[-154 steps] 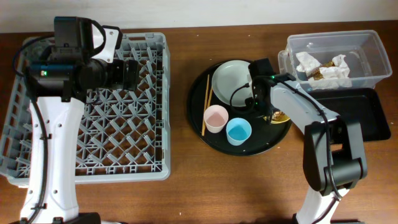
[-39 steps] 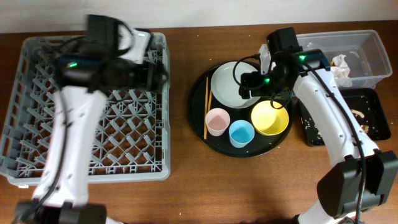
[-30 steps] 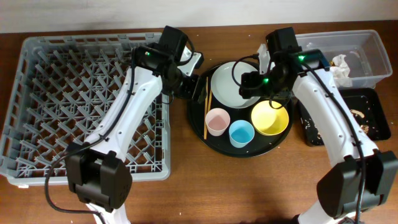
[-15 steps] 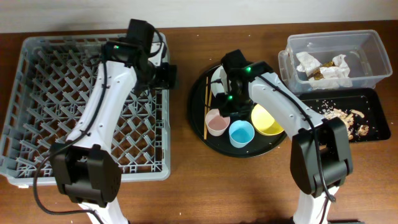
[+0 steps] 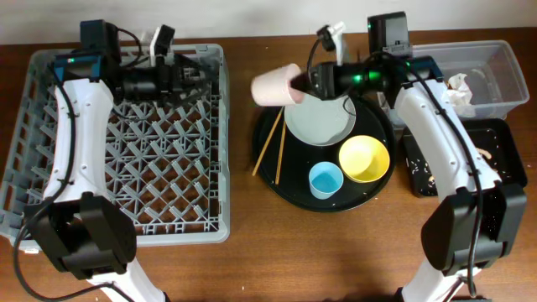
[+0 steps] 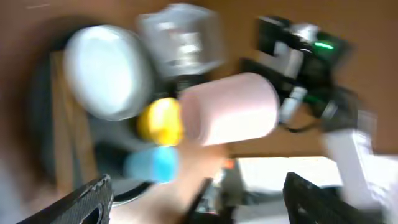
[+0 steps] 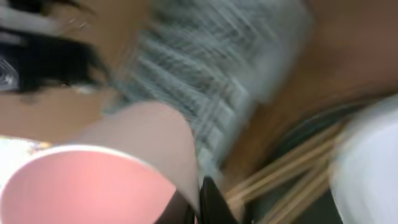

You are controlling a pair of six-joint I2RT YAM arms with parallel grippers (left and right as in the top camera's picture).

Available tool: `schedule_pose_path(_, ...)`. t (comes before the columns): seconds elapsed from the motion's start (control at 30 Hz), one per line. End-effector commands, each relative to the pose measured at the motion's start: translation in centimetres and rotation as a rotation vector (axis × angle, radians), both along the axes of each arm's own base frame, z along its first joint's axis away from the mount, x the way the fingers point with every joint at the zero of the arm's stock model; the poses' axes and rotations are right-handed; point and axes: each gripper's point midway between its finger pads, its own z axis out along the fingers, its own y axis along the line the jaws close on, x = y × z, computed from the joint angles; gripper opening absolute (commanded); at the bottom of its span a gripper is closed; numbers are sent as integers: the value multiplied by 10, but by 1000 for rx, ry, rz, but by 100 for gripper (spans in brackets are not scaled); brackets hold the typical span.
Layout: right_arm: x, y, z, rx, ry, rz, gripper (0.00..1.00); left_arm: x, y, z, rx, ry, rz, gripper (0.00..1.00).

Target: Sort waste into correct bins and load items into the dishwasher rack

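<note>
My right gripper (image 5: 300,82) is shut on the rim of the pink cup (image 5: 272,85) and holds it on its side in the air, just right of the dishwasher rack (image 5: 50,168). The cup also shows in the right wrist view (image 7: 93,180) and in the left wrist view (image 6: 230,107). My left gripper (image 5: 200,75) is open and empty over the rack's top right corner, facing the cup. The grey-green plate (image 5: 319,122), yellow bowl (image 5: 363,159) and blue cup (image 5: 324,179) sit on the round black tray (image 5: 277,180). The chopsticks (image 5: 270,147) lie across its left rim.
The clear tub (image 5: 503,59) with white napkins (image 5: 457,88) stands at the far right. The shallow black tray (image 5: 512,155) in front of it holds brown scraps (image 5: 487,155). Crumbs lie in that tray too.
My right gripper has lifted the pink cup off the round tray, up and left toward the rack. My left gripper has swung toward it. The chopsticks have shifted to a slant.
</note>
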Motion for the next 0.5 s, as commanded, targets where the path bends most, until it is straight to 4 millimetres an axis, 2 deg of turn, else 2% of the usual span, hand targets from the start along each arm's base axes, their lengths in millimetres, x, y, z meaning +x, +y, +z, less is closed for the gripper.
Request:
schedule_pose_path(0.0, -22, 43, 51, 171, -101, 172, 4, -18, -20, 47, -253, -79, -130, 92)
schedule_pose_path(0.1, -23, 65, 71, 213, -185, 205, 4, -29, -46, 47, -256, -69, -195, 91)
schedule_pose_path(0.2, -25, 71, 76, 222, -223, 222, 4, -34, -58, 47, -256, -76, -228, 89)
schedule_pose_path(0.23, -25, 72, 77, 224, -234, 223, 4, -35, -60, 47, -256, -79, -235, 82)
schedule_pose_path(0.27, -22, 72, 76, 215, -238, 207, 4, -37, -63, 47, -257, -78, -241, 71)
schedule_pose_path(0.37, -18, 71, 74, 203, -235, 187, 4, -37, -63, 47, -257, -78, -241, 62)
schedule_pose_path(0.4, -18, 71, 73, 200, -230, 184, 26, -36, -62, 47, -257, -78, -240, 54)
schedule_pose_path(0.43, -18, 71, 73, 200, -227, 184, 50, -36, -62, 47, -256, -78, -240, 50)
schedule_pose_path(0.47, -18, 70, 70, 196, -212, 180, 70, -36, -62, 47, -254, -78, -240, 49)
